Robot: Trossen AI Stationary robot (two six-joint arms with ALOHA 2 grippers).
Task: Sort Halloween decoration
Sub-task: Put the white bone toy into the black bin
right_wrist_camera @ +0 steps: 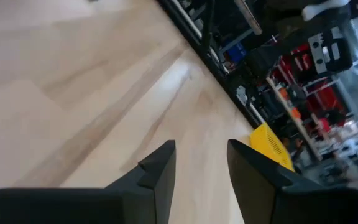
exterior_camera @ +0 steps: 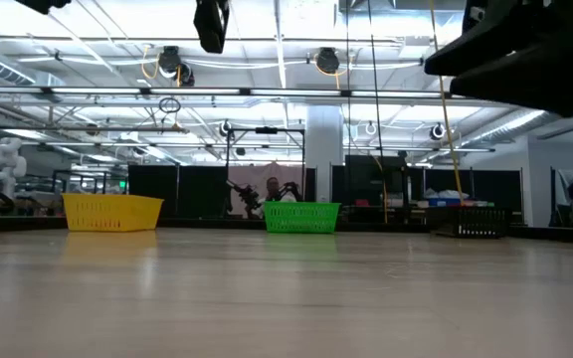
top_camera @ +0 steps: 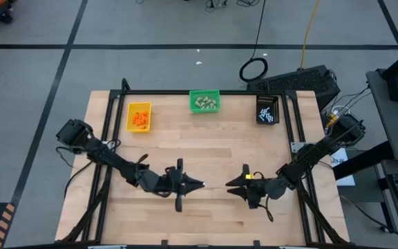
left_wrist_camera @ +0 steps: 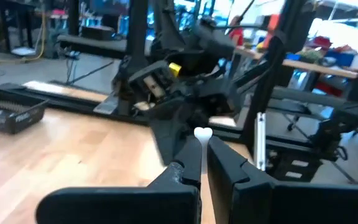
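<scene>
Pale wood fills my overhead view: the table (top_camera: pixel 206 159) is bare across its middle, with three small bins lined up along its far edge. The yellow bin (top_camera: pixel 139 117) on the left holds the bright orange bits (top_camera: pixel 141 119), the green bin (top_camera: pixel 204 102) in the centre holds the beige-grey lumps (top_camera: pixel 205 104), and the black bin (top_camera: pixel 268 109) on the right holds the thin white sticks (top_camera: pixel 268 111). I see no loose decoration on the open wood between the bins and the arms.

I have both arms reaching in from the left and right sides, their grippers facing each other over the near half of the table, well apart from the bins. The left gripper (top_camera: pixel 197 184) sits left of centre; in its wrist camera its fingers (left_wrist_camera: pixel 185 171) are pressed together, and a small white piece (left_wrist_camera: pixel 202 133) shows right at their tips. It looks pinched there, though I cannot tell for sure what it is. The right gripper (top_camera: pixel 231 184) points toward the left one, close to it but not touching. In its own wrist camera, the right gripper's jaws stand partly spread with only bare wood between them, holding nothing.

From table height I see the yellow and green bins standing upright at the far edge, the black one darker to their right.
</scene>
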